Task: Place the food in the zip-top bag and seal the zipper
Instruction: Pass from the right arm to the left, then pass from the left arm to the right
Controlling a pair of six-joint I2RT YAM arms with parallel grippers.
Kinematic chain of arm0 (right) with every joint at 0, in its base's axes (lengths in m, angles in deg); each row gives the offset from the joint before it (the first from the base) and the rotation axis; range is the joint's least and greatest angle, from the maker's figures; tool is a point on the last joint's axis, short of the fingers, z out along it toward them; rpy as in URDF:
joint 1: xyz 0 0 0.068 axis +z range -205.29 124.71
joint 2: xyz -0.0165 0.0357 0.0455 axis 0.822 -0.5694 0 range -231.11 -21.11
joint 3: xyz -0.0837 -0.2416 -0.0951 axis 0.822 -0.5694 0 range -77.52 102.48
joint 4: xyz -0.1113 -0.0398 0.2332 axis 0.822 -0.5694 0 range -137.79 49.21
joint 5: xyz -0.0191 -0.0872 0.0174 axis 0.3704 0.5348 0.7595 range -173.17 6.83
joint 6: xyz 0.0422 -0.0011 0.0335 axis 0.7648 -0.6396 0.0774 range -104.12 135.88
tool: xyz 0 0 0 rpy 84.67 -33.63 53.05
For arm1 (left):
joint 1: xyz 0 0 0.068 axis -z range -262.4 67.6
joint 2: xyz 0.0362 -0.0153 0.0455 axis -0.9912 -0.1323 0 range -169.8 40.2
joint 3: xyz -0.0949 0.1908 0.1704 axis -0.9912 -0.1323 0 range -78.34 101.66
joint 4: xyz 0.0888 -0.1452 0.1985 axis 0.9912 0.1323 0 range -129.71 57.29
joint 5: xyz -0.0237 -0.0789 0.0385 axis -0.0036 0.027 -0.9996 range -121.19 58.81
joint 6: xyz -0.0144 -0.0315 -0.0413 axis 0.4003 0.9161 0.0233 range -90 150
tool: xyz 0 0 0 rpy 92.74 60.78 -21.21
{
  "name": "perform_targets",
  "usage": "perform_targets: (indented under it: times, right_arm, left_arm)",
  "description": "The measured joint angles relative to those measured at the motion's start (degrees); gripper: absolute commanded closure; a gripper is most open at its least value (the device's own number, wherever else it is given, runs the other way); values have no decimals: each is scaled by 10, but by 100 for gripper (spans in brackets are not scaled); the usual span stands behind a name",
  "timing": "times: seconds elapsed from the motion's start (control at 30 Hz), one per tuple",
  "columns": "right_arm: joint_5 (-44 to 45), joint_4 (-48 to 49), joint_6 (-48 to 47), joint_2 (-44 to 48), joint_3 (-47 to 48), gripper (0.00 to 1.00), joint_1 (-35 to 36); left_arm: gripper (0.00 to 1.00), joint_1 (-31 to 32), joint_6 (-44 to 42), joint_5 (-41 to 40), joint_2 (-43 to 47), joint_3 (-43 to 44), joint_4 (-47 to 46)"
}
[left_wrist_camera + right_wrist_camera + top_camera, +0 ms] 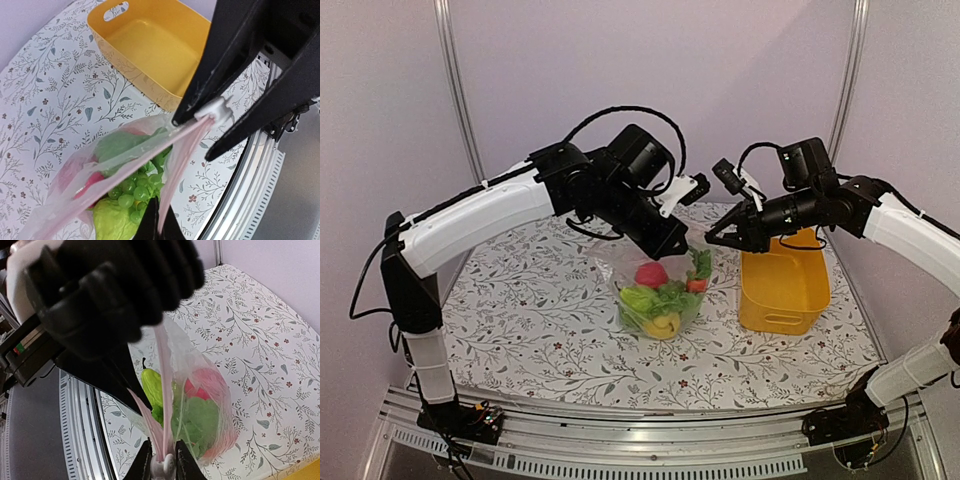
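The clear zip-top bag [660, 300] hangs between both grippers just above the table, mouth up. Inside lie a red ball [651, 274], a yellow lemon [665, 325], green pieces [655, 298], an orange-red carrot [697, 285] and a green grape bunch [131, 187]. My left gripper [675, 245] is shut on the pinkish zipper strip [125, 172] at one end of the mouth; its fingers [150, 220] pinch the strip. My right gripper [712, 240] is slightly open around the white zipper slider [163, 469] at the other end. The slider also shows in the left wrist view [216, 107].
The yellow basket [782, 285] stands right of the bag, with nothing in it [150, 45]. The floral tablecloth [520, 310] covers the table. The metal front rail [650, 440] runs along the near edge. Pale walls stand behind and at the sides.
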Motion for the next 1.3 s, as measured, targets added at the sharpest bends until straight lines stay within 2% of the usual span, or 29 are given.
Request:
perform_targets:
  times: [0.1, 0.6, 0.77, 1.03, 1.13, 1.23, 1.3]
  right_arm:
    - [-2, -1, 3, 0, 0, 70, 0]
    - [2, 29, 3, -4, -1, 70, 1]
    - [28, 42, 3, -21, -1, 63, 9]
    - [50, 72, -2, -30, -1, 58, 10]
    - [47, 80, -2, -32, -1, 64, 11]
    - [41, 86, -2, -36, -1, 79, 11]
    - [33, 88, -1, -39, -1, 83, 11]
  left_arm:
    - [100, -2, -4, -14, 4, 0, 4]
    - [100, -14, -10, -22, 36, -6, 14]
    - [100, -14, -10, -21, 36, -6, 14]
    - [100, -14, -10, -19, 36, -9, 14]
    - [100, -15, -11, -16, 36, -9, 14]
    - [100, -16, -10, -13, 36, -9, 14]
    - [100, -17, -10, -12, 36, -9, 14]
